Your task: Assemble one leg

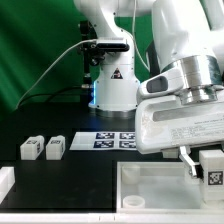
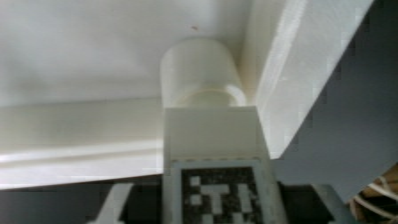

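White plastic meets white plastic at the near right of the black table [image 1: 80, 166]. There the Panda's gripper [image 1: 203, 163] pinches the leg [image 1: 212, 166], its tag face outward, over the right end of the large tray-like square piece [image 1: 150, 186]. We judge the task to be about midway. The leg is in hand and at the square piece, but seating it and twisting it home are left. Neither picture proves that its peg has entered any hole.

Two more legs [image 1: 42, 148] lie side by side at the exterior view's left, well apart from the arm. The marker board [image 1: 113, 140] lies flat between them and the gripper, a little farther back, near the arm's base.

The exterior view gives us this layout but does not show where the leg's tip stands. The wrist view supplies that. The leg's end is at the open mouth of the rounded socket in an inner corner of the square piece, just beside a raised wall [image 2: 317, 90]. Dark shapes flank the tagged block on both sides, and we take them to be the fingers [image 2: 128, 205]. We cannot tell whether the peg touches the floor of the piece. The wrist view, for its part, shows nothing of the spare legs or the board.
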